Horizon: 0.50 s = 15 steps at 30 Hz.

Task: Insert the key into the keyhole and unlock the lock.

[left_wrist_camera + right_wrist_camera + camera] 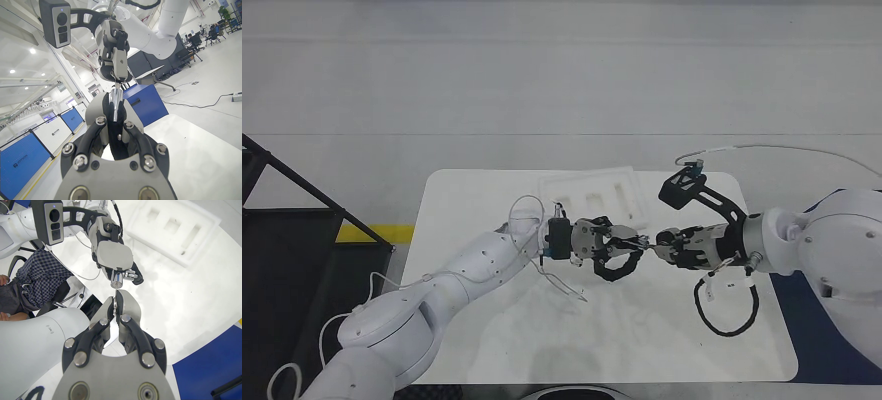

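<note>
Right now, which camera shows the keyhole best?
The right wrist view: the keyhole faces that camera, on the round end of the lock, just beyond the tip of the key. The left wrist view shows the lock's side, its keyhole end turned away. In the top view it is too small to see.

**A large bright hall around a white table**

The white table stands on a pale grey floor. A yellow line is painted on the floor near one side of the table, and a black metal frame stands over it.

In the left wrist view the hall has a high white ceiling with round lamps that are lit. Low barrier panels, blue and white, stand in a row along one side. A blue cabinet stands near the table, and a black cable lies on the floor beyond it. Far back there are desks with black office chairs and a green plant.
</note>
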Available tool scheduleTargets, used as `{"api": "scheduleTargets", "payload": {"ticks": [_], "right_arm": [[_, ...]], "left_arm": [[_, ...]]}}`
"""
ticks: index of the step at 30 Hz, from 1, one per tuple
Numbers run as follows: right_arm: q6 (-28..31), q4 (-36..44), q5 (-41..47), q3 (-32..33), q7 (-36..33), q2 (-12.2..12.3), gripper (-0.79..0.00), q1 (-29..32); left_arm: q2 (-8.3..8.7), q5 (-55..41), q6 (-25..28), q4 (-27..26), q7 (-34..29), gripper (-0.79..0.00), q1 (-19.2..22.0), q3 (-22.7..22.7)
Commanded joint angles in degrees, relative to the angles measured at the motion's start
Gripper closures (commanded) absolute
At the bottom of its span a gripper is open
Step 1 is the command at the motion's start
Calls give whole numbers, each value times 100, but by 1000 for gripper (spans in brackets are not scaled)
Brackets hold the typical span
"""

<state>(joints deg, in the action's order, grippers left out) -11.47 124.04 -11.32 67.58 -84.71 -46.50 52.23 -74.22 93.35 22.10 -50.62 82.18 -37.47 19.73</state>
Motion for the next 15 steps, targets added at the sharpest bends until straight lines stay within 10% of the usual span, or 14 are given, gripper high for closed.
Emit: {"api": "scheduleTargets", "payload": {"ticks": [1, 8, 9, 10, 15], "right_arm": [[-21, -18, 23, -8, 34, 2, 0, 11], [-47, -94, 90, -33, 140, 12, 0, 40], [-35, -103, 104, -33, 147, 13, -142, 40], [-24, -113, 113, -32, 153, 16, -785, 39], [237, -124, 104, 27, 240, 33, -785, 17]], "left_arm": [[1, -11, -23, -23, 24, 0, -13, -1], [4, -6, -68, -107, 68, 0, 1, -58], [5, -36, -70, -109, 71, 0, -2, -62], [6, -69, -63, -105, 64, 0, -4, -66], [39, -505, 206, -63, -205, 0, -58, -43]]}}
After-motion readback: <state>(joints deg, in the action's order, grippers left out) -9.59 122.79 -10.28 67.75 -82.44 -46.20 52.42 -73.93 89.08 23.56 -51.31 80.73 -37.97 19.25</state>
